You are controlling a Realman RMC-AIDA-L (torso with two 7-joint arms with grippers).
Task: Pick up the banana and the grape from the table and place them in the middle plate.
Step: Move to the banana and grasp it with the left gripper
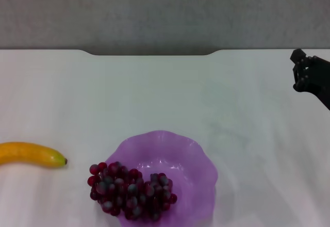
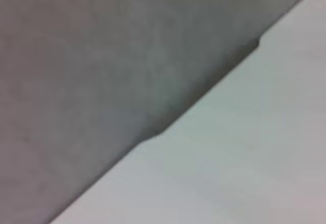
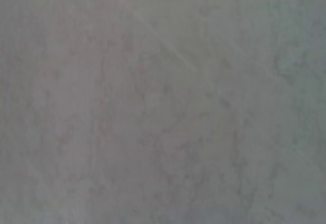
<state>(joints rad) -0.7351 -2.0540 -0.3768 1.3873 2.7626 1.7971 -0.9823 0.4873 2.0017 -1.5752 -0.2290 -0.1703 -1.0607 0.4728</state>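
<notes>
The white worktop (image 1: 170,98) runs back to a far edge with a shallow notch cut along its middle, and a grey wall stands behind it. Most of its surface lies bare: a broad open stretch spans the whole middle and far part, from the left side across to the right tool (image 1: 304,75). That tool hangs over the far right of the worktop, well apart from everything else, and whether it is released or clenched cannot be told. The left tool is out of sight in every view; its wrist camera shows only the notched far edge and the grey wall.

The middle plate (image 1: 198,167) sits at the near edge, roughly centred, purple and wavy-rimmed. The grape (image 1: 131,191) lies inside it on its near left side, the bunch's left end reaching over the rim. The rest of the dish is bare.

The banana (image 1: 31,155) lies flat on the worktop at the near left, its dark tip pointing toward the plate, apart from it.
</notes>
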